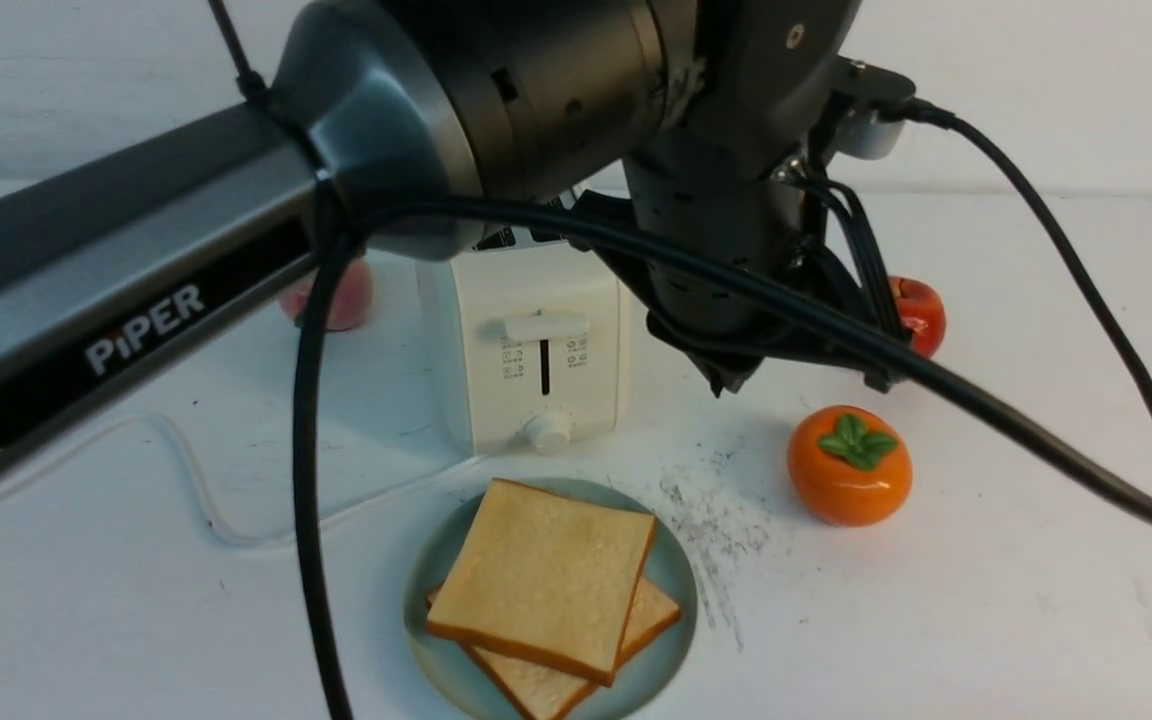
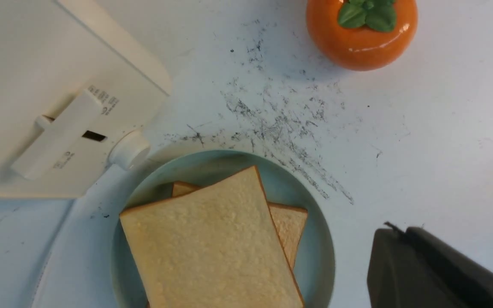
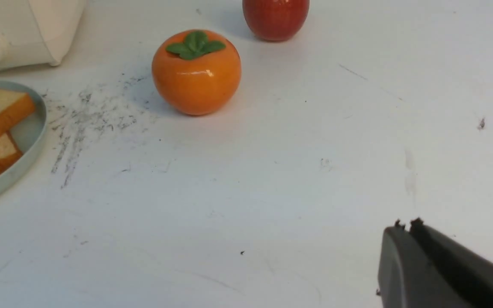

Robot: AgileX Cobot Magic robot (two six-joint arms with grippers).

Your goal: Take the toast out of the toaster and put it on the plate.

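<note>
- Toast lay in two slices on the plate (image 1: pixel 678 578): the upper slice (image 1: pixel 546 575) sat askew across the lower slice (image 1: pixel 654 612), whose corners poked out beneath it.
- That plate sat on the table (image 1: pixel 986 600), just in front of the toaster (image 1: pixel 496 400), close to its knob.
- The toaster's lever (image 1: pixel 546 326) stood at the top of its track. Its slots were hidden behind the left arm (image 1: pixel 136 300) in the front view, so I could not tell whether any slice remained inside.
- The left gripper (image 2: pixel 402 233) hovered above the table beside the plate, its jaws pressed together on nothing.
- The right gripper (image 3: pixel 407 229) hung over bare table well apart from the plate, likewise closed and empty.
- An orange persimmon (image 1: pixel 849 466) and a red apple (image 1: pixel 921 312) stood off to the right, clear of the work.
- Judged from this, the transfer looked finished or nearly so. What was left seemed only to be pulling the left arm away, unless the unseen slots held more.
</note>
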